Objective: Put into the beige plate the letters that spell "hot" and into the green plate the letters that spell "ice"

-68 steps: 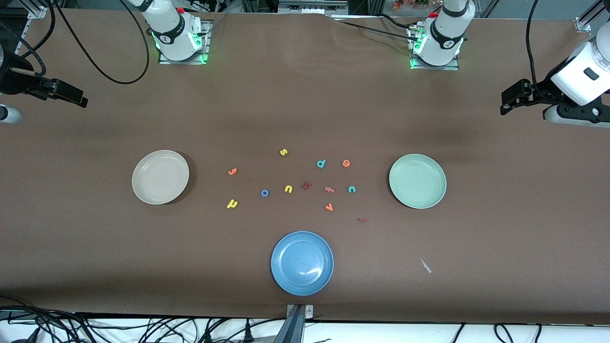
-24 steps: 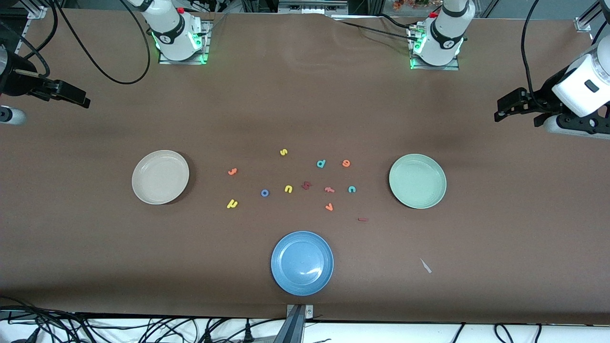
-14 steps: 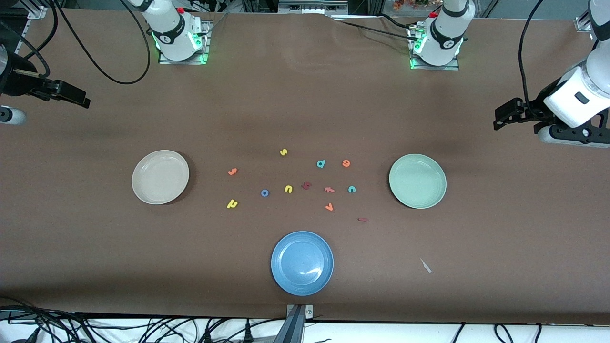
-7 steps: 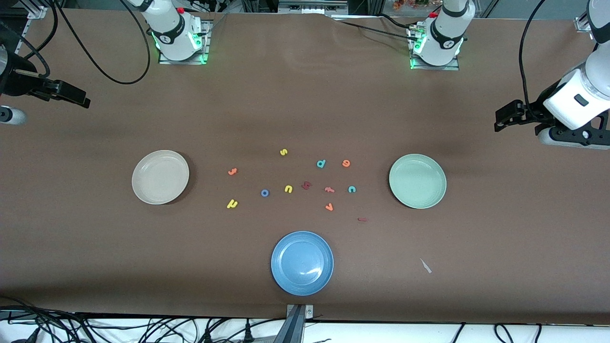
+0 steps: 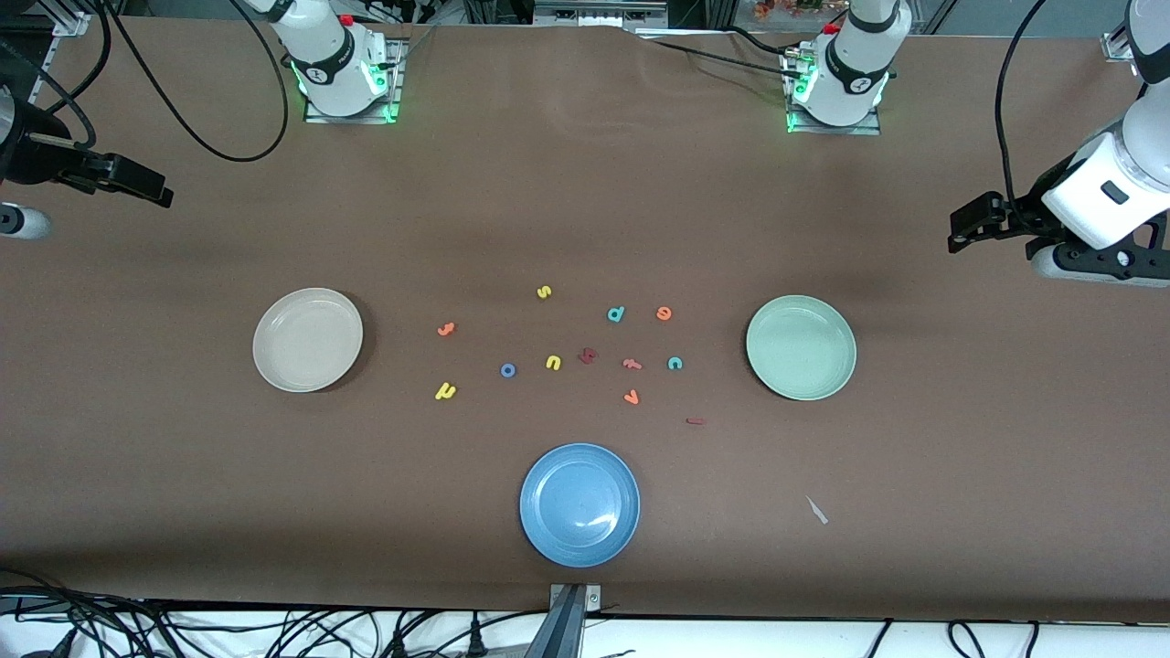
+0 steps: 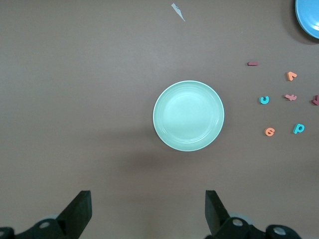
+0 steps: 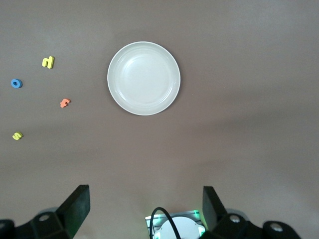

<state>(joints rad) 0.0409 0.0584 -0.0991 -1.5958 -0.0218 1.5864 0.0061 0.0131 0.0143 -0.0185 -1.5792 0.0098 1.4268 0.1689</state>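
The beige plate [image 5: 308,340] lies toward the right arm's end of the table and the green plate [image 5: 801,347] toward the left arm's end. Both are empty. Between them lie the yellow h [image 5: 445,391], blue o [image 5: 508,370], orange t [image 5: 446,329], dark red i [image 5: 696,421], teal c [image 5: 675,363] and orange e [image 5: 664,313]. My left gripper [image 6: 147,195] hangs open high over the table, looking down on the green plate [image 6: 188,115]. My right gripper [image 7: 144,189] hangs open high over the table, looking down on the beige plate [image 7: 143,78]. Neither holds anything.
A blue plate [image 5: 579,504] sits nearest the front camera. Other letters lie among the task's own: yellow s [image 5: 544,292], yellow u [image 5: 553,363], teal d [image 5: 616,314], a dark red chunky letter [image 5: 588,355], a salmon letter [image 5: 632,365] and an orange v-shape [image 5: 631,397]. A paper scrap [image 5: 816,510] lies near the front.
The left arm's hand has swung a little lower and inward at its end of the table. The right arm, the plates and the letters have stayed put.
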